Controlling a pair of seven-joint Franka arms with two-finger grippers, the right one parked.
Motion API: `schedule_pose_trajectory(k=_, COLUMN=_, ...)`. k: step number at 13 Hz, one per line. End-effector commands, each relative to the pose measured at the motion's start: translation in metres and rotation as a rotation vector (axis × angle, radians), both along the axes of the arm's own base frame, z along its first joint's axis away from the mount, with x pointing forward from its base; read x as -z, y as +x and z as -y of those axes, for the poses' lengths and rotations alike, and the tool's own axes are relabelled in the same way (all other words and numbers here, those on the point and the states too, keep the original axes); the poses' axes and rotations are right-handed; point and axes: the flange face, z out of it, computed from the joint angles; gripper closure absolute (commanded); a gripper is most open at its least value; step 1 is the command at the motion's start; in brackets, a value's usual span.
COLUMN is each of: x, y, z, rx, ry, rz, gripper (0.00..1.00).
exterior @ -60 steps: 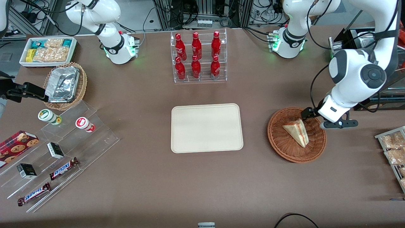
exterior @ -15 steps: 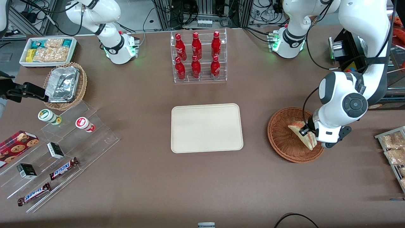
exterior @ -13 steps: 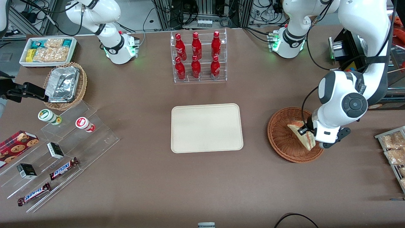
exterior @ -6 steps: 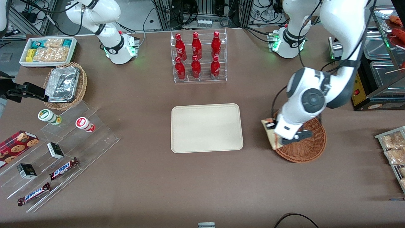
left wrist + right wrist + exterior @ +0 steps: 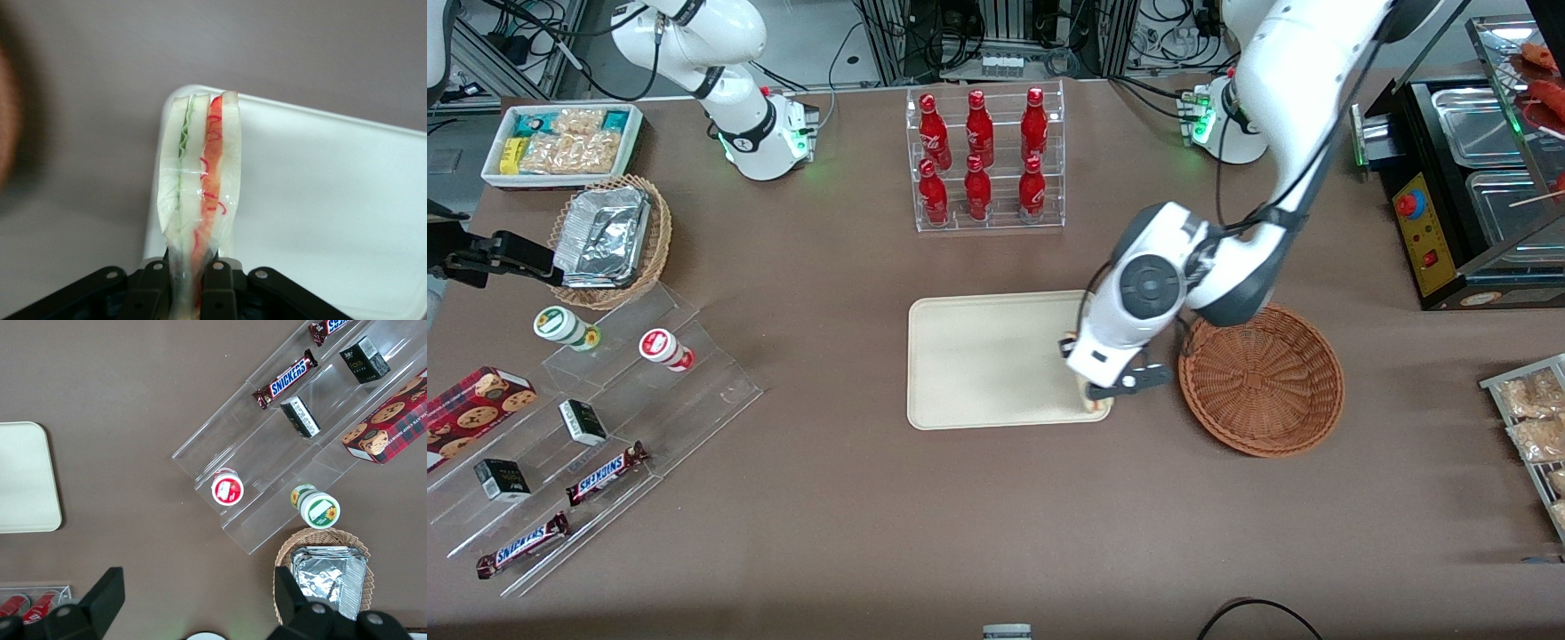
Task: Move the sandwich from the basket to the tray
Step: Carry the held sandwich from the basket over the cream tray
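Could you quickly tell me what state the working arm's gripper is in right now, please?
Left gripper: shut on the clear-wrapped triangular sandwich, carried above a corner of the flat cream-beige rectangular tray, at the edge nearest the reddish-brown round wicker basket.

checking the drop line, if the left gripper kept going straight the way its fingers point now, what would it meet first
Probably the tray. The left gripper, shut on the sandwich, points down at the tray's corner nearest the basket; the sandwich tip would touch first. Height above it is unclear.

Sandwich, wrapped, edge-on, clamped in gripper above tray corner nearest basket; basket empty.
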Motion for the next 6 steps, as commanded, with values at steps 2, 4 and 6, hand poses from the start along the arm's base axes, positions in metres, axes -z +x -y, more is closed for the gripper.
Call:
schedule_pose_trajectory(k=2, x=0.022, y=-0.003, z=0.055, rx=-0.027, ry=0.01, rz=-0.014, gripper=1.0)
schedule_pose_trajectory(k=4, x=0.039, y=-0.023, z=0.083, rx=-0.016, ry=0.072, rz=0.018, gripper=1.0)
schedule_pose_trajectory(k=6, x=0.047, y=-0.028, z=0.102, rx=-0.027, ry=0.075, rz=0.023, gripper=1.0)
